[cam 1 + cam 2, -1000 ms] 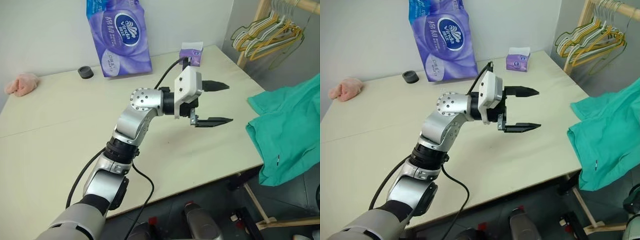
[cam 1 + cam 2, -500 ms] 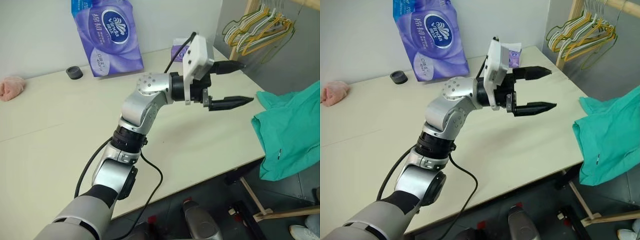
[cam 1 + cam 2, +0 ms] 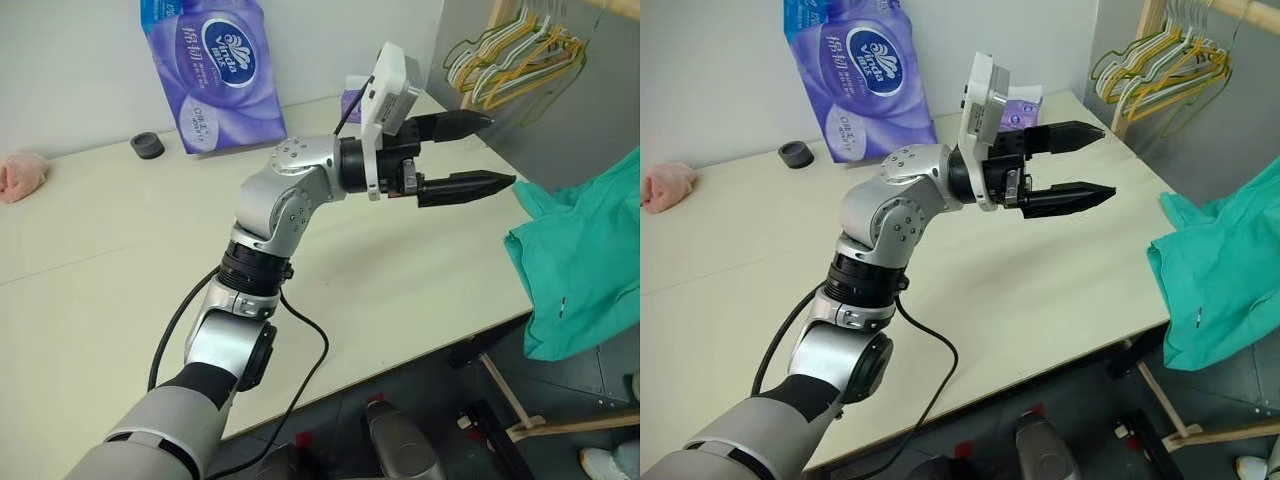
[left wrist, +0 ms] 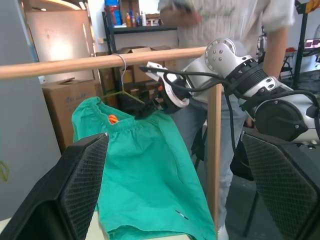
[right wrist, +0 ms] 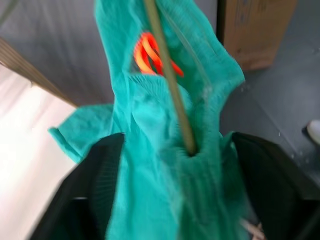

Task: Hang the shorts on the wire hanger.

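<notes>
shorts (image 4: 145, 175) hang on wire hanger (image 4: 121, 82) from wooden rail (image 4: 90, 64) | left hand (image 3: 480, 155) wide, empty, above worktop (image 3: 120, 260) | right hand (image 5: 172, 200) spread wide around shorts fabric

**Readable text: one brand logo**

Tall purple plastic pack of tissue rolls (image 3: 858, 75) standing at the back of the cream table (image 3: 730, 270): dark blue oval logo with white script reading "Vinda", a line of white Chinese characters to the left of it, not legible enough to transcribe. Lower on the pack front, a small white oval label with tiny print, unreadable. Light blue band along the pack's top edge, print unreadable. Small purple tissue box (image 3: 1021, 107) behind the arm: print too small to read. Brown cardboard boxes (image 4: 67, 102) in left wrist view: no legible marks.
</notes>
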